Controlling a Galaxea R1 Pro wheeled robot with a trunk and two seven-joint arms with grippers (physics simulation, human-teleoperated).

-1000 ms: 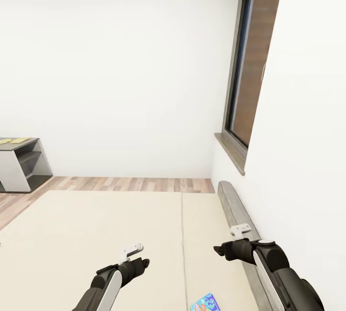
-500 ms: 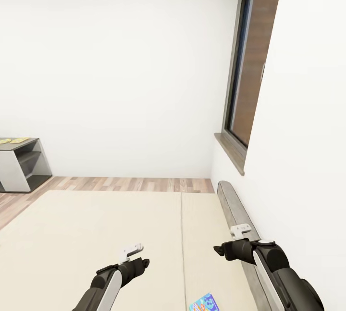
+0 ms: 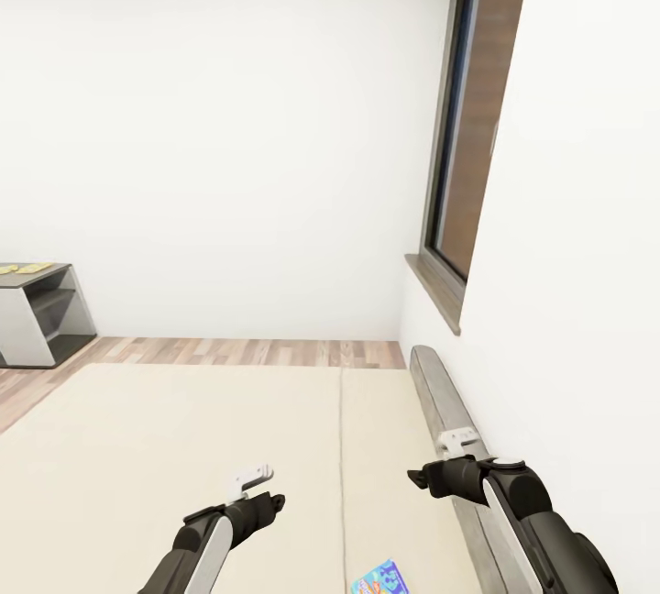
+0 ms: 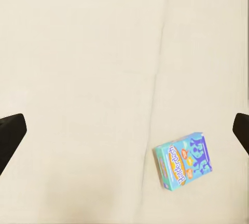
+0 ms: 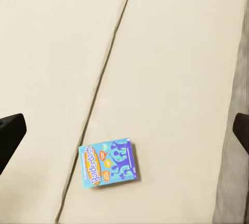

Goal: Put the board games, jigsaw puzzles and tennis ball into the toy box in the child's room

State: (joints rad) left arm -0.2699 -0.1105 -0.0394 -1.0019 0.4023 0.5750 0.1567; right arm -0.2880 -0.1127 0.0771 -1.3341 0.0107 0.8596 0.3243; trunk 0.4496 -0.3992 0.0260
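Note:
A small blue board game [image 3: 378, 579] lies flat on the beige mattress of the bed [image 3: 165, 447], at the bottom edge of the head view between my two arms. The same blue box, titled "Balderdash" [image 4: 183, 161], lies below my left gripper [image 4: 124, 130], off to one side. Under my right gripper [image 5: 124, 130] the box [image 5: 109, 163] rests near the mattress seam. Both grippers hover above the bed, left gripper [image 3: 264, 500] and right gripper [image 3: 422, 477], fingers spread wide with nothing between them.
The grey headboard [image 3: 440, 411] runs along the white wall on the right, under a dark-framed window [image 3: 463, 154]. A grey open shelf unit [image 3: 41, 314] with flat yellow items on top stands at the far left on the wood-plank floor [image 3: 247, 351].
The whole head view has shifted slightly, so the window, headboard and blue box sit a little further left in the picture. The arms and grippers hold the same pose.

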